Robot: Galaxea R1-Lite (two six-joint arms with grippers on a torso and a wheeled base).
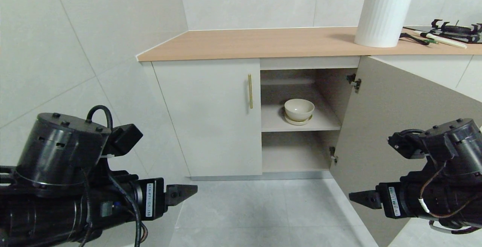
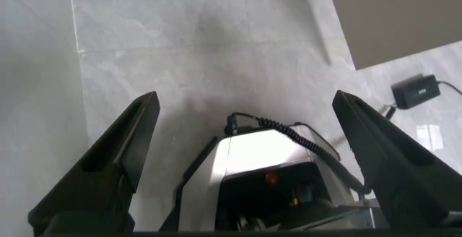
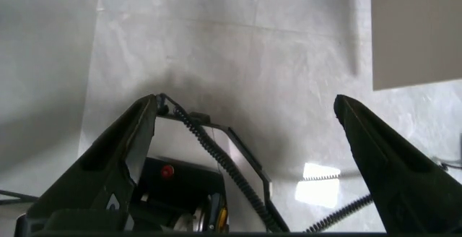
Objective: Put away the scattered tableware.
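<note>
A cream bowl [image 1: 299, 109] sits on a small plate [image 1: 297, 121] on the upper shelf inside the open cupboard [image 1: 301, 126]. My left gripper [image 2: 245, 132] hangs low at the left over the tiled floor, fingers [image 2: 119, 161] spread wide with nothing between them. At the right, my right gripper [image 3: 245, 128] is also low above the floor, open and empty, its fingers [image 3: 382, 161] far apart. Both stand well in front of and below the cupboard opening.
The right cupboard door [image 1: 395, 126] swings open toward my right arm; the left door [image 1: 211, 119] with a gold handle is closed. On the wooden counter [image 1: 263, 41] stand a white ribbed container [image 1: 384, 15], utensils [image 1: 440, 39] and a stove grate [image 1: 457, 28]. A tiled wall runs along the left.
</note>
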